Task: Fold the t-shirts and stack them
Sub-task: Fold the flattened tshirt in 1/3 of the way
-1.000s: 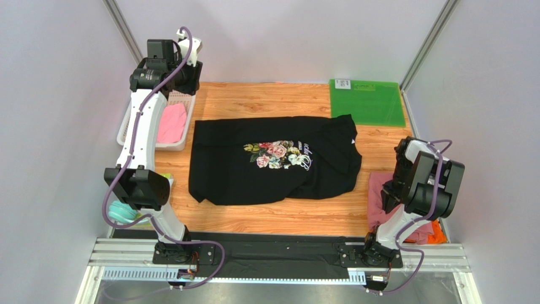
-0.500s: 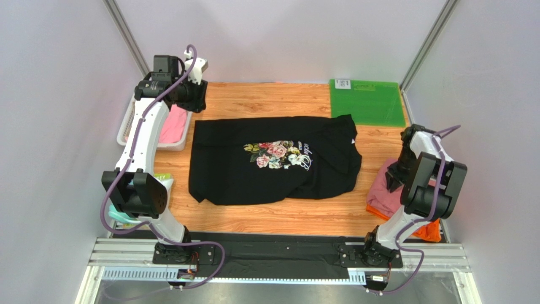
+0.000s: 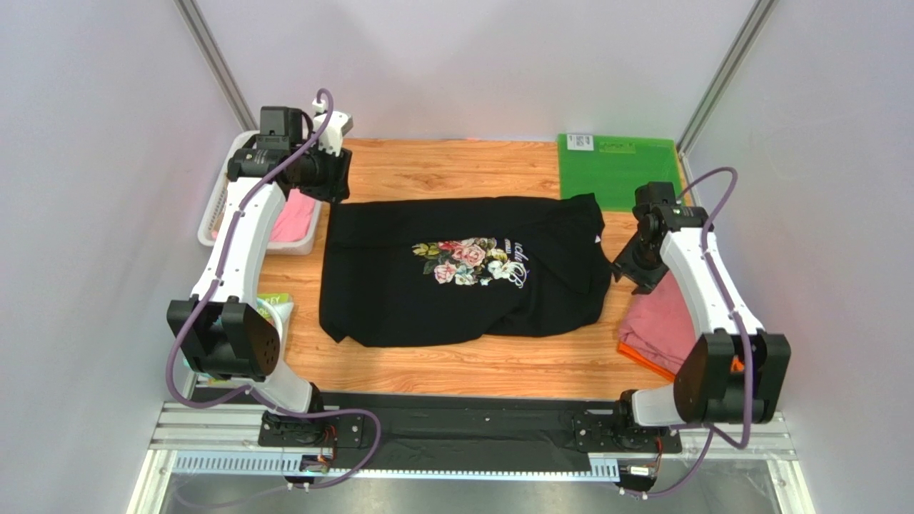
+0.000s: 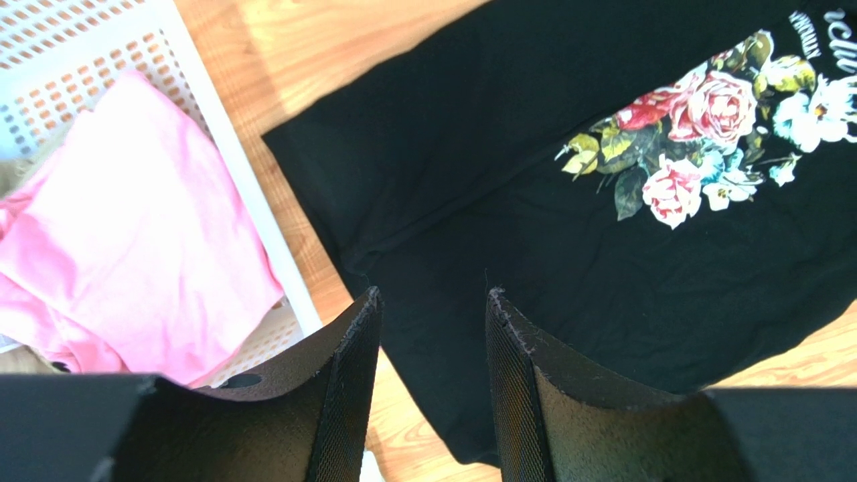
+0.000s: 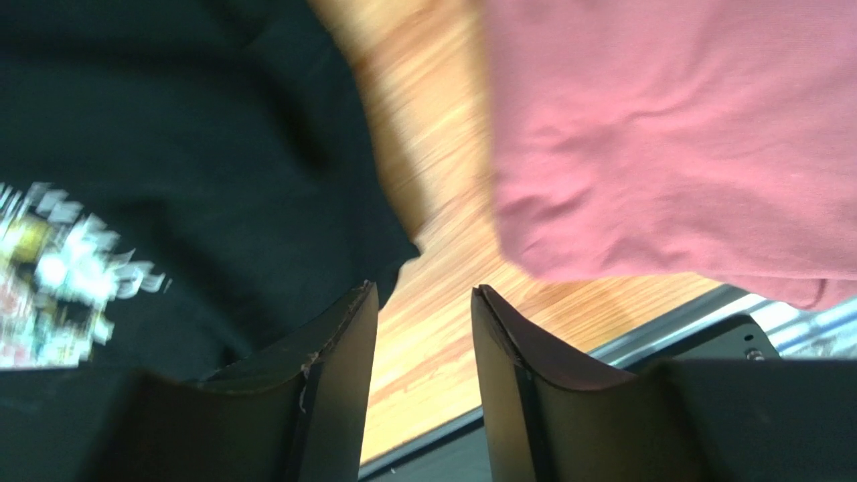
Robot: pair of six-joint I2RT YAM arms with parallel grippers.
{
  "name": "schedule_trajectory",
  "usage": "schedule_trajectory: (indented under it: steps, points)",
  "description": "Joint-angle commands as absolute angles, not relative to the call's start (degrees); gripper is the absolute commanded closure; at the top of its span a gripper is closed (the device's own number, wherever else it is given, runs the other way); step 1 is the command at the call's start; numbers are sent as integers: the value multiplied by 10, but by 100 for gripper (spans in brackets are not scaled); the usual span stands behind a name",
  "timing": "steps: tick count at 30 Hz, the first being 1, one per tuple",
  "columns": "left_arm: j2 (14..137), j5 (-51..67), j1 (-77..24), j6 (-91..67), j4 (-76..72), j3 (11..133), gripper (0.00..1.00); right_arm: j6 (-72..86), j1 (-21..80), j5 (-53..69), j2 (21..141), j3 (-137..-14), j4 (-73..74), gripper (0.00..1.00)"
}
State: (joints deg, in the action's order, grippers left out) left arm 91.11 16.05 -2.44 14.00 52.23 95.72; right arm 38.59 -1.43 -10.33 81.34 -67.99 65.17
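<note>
Right gripper has swung away from the pile at the table's right edge and now sits just beside the right edge of the black t-shirt. Jaws moderately apart, nothing between them. The wrist view is blurred, but the tips touch neither wood nor cloth.

Left gripper has come off the white basket to the shirt's far-left corner. Its jaws are parted to about the same width and are empty.

Changes on the right:
- Dusty-pink shirt lies flat and released.
- Orange shirt shows as a sliver under its near edge.
- Reads as that fold being stacked and done.

Both arms now bracket the black one, which lies spread print-up mid-table and somewhat rumpled at the right. Judged next: you pinch the far edge for its first fold.

Surface and room:
- Wood-grain table.
- Green mat at the far-right corner, just beyond the black shirt and untouched.
- Bright pink cloth left in the basket.
- Pale plain walls close on three sides, which limits swing room for both arms at the edges.
</note>
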Motion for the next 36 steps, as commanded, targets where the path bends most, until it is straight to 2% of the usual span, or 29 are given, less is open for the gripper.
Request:
schedule_trajectory:
  steps: [1,3,6,12,21,29,36]
  points:
    - [894,177,-23,128,499,949,50,338,67,-41,810,-726,634,55]
    - [896,180,-25,124,488,924,50,315,131,-47,838,-750,627,64]
    - [901,167,-46,126,477,889,50,285,207,-64,900,-803,610,69]
    - [914,149,-101,131,454,822,51,227,275,-144,1053,-938,624,66]
    - [992,134,-103,135,418,802,53,194,283,-248,1193,-1029,642,61]
    - [931,172,-140,148,442,736,54,199,283,-282,1241,-1034,652,62]
    - [920,171,-147,152,453,715,54,207,287,-264,1259,-1038,647,64]
